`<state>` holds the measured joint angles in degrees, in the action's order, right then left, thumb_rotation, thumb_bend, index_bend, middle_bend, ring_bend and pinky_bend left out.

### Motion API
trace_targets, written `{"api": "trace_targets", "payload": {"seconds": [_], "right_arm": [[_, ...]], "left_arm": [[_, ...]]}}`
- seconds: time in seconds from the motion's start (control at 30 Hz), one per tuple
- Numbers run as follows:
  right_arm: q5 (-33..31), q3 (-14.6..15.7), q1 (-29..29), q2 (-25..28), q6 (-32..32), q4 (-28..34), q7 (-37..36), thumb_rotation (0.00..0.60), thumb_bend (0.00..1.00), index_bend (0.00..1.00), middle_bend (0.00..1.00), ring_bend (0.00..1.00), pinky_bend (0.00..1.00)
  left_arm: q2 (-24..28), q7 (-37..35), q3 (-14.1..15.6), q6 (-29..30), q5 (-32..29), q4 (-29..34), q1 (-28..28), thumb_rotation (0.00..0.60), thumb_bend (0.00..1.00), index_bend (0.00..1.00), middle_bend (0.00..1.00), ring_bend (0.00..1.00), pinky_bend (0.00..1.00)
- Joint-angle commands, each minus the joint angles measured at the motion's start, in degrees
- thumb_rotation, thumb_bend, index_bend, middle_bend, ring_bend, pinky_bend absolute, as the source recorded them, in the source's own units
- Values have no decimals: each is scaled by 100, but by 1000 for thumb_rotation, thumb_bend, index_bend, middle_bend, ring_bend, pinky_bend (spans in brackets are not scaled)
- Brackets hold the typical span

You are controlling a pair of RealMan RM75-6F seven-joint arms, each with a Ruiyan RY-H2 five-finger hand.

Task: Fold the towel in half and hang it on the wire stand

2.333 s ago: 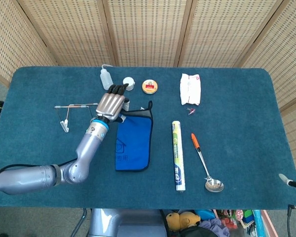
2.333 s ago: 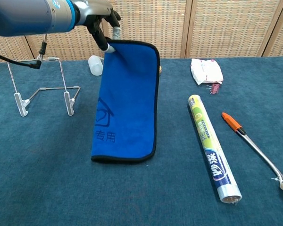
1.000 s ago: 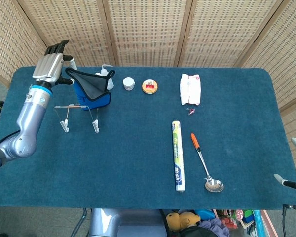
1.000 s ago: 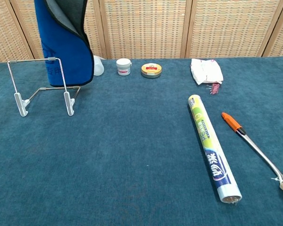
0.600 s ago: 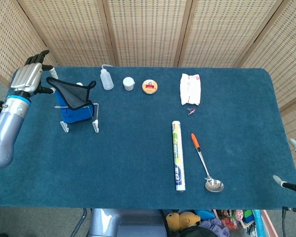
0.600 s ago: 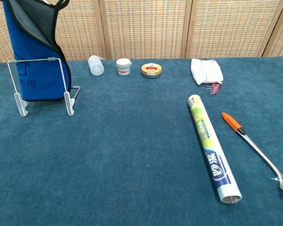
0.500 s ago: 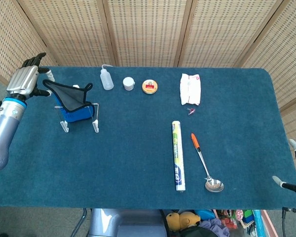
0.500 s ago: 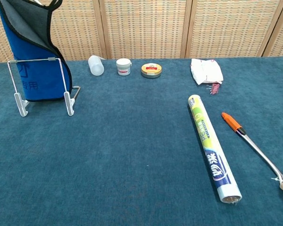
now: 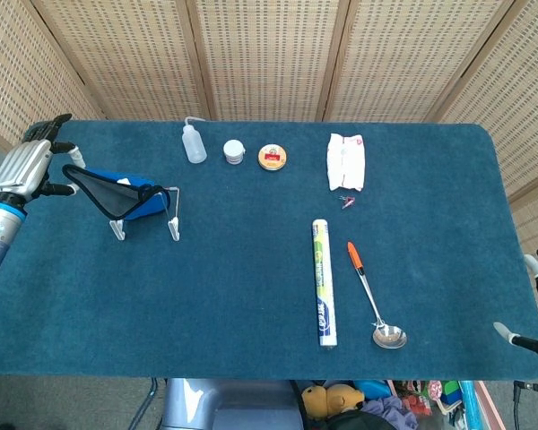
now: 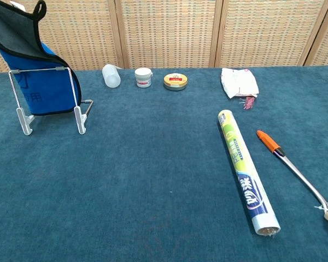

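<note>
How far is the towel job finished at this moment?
Done: the blue towel with black trim is folded and hangs behind the top bar of the wire stand. In hand: the left hand holds its upper corner out to the side. Left: lay it over the bar and let go, so both halves hang down.

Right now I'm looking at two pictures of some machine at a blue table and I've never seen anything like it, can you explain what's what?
It is a two-armed robot with finger hands, steered by a person. One picture looks down from its head, the other looks forward from its chest. The left robot hand grips one end of a blue towel, which hangs behind the top bar of a wire stand on the table. The right robot hand only peeks in at the edge, so its state is unclear. Also lying there: a squeeze bottle, a small white jar, a round tin, a white packet, a foil-type roll and a spoon with an orange handle.
</note>
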<state>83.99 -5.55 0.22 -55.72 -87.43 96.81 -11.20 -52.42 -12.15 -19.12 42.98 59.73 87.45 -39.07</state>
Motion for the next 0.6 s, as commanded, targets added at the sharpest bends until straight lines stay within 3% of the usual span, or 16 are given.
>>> {"api": "trace_targets", "payload": {"seconds": [0.03, 0.6], "right_arm": [[50, 13, -27, 21, -56, 1, -52, 600, 0, 0, 0, 0, 0], [493, 154, -216, 132, -494, 5, -350, 600, 0, 0, 0, 0, 0]], "left_arm": [[118, -59, 75, 105, 187, 138, 123, 600, 649, 857, 0, 0, 0], [-163, 192, 709, 317, 663, 258, 458, 600, 646, 853, 0, 0, 0]]}}
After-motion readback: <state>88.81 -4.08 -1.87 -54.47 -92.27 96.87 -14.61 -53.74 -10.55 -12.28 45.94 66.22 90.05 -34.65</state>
